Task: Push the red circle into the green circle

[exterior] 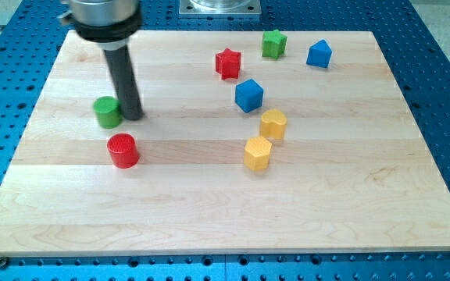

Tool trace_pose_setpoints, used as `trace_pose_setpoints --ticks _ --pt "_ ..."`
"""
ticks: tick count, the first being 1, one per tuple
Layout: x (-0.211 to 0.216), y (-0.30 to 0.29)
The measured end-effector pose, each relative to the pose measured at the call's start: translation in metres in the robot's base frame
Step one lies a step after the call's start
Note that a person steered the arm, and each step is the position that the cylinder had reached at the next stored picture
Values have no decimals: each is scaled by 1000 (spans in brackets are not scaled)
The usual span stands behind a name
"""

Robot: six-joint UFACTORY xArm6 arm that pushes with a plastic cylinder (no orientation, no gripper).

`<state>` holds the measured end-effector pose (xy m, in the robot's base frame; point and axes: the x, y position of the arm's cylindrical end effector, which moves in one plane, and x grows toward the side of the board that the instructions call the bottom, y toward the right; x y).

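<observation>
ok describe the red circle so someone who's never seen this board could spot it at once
Start on the wooden board, view's left half, where the dark rod comes down. My tip sits beside the green circle; just below them is the red circle. It is a round cylinder, unlike the red star far over near the top.

Probably a lab: wooden board (287, 211) on blue perforated table (444, 94).

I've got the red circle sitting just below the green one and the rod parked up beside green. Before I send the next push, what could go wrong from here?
1. My tip sits right against the green circle, on its right side. Any leftward sweep would likely knock green away.
2. The red circle lies below my tip, so I must get under it first; cutting straight down could shove red away from green.
3. A round block pushed off-centre may slip sideways past green.
</observation>
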<state>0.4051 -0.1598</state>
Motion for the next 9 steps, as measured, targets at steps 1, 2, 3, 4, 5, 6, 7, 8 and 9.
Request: trace_pose_setpoints --ticks 1,2,3,4,5,6,7,8,9 --pt "0 -2" --pt "19 65" --pt "79 99" --pt "84 58" --pt "95 27" --pt "113 23" --pt "89 -28" --pt "52 -30" --pt "58 -7"
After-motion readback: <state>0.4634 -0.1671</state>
